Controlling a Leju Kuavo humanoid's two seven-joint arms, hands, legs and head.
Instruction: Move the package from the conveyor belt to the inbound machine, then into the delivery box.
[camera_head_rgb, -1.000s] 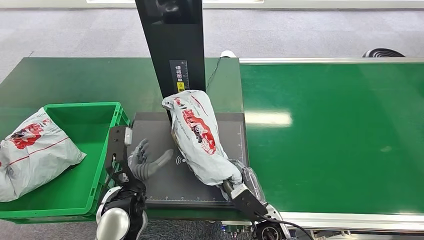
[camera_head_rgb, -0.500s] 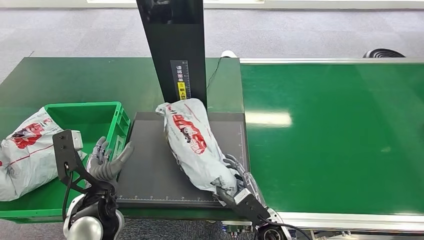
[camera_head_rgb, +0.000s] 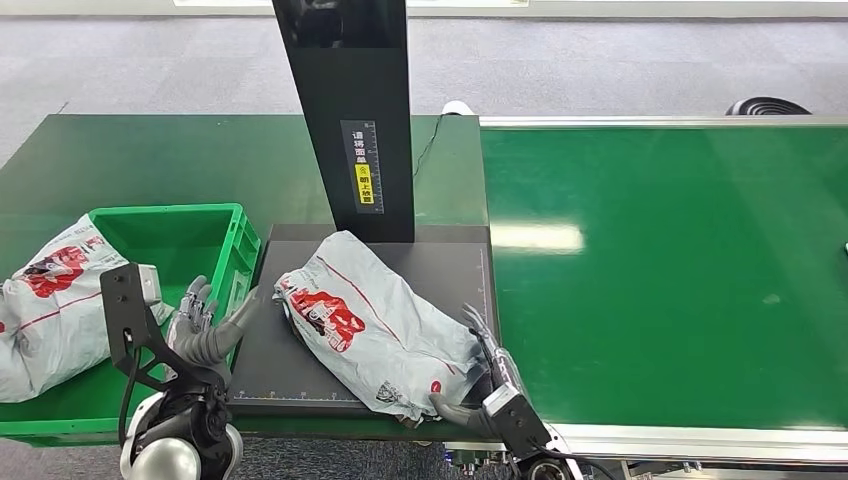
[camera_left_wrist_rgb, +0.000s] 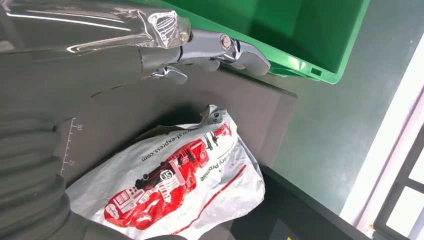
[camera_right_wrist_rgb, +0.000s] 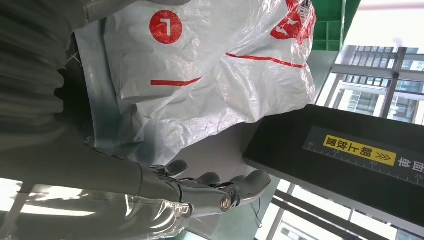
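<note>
The grey package (camera_head_rgb: 370, 335) with red print lies flat on the inbound machine's dark scan plate (camera_head_rgb: 440, 260), its printed end pointing toward the crate. In the left wrist view the package (camera_left_wrist_rgb: 185, 185) shows its red print on the plate. My right hand (camera_head_rgb: 482, 385) is at the package's near right end with its fingers (camera_right_wrist_rgb: 220, 190) straight and spread, its thumb lying on the package (camera_right_wrist_rgb: 200, 75). My left hand (camera_head_rgb: 208, 330) hovers open at the plate's left edge, its fingers (camera_left_wrist_rgb: 225, 47) over the crate rim, apart from the package.
A green crate (camera_head_rgb: 170, 215) stands left of the plate with another grey package (camera_head_rgb: 60, 300) lying over its left side. The machine's black column (camera_head_rgb: 350, 110) rises behind the plate. The green conveyor belt (camera_head_rgb: 680, 270) stretches to the right.
The package went from leaning upright by the column to lying flat, its top end swinging left. My right hand's fingers spread off it. My left hand drew back to the crate edge.
</note>
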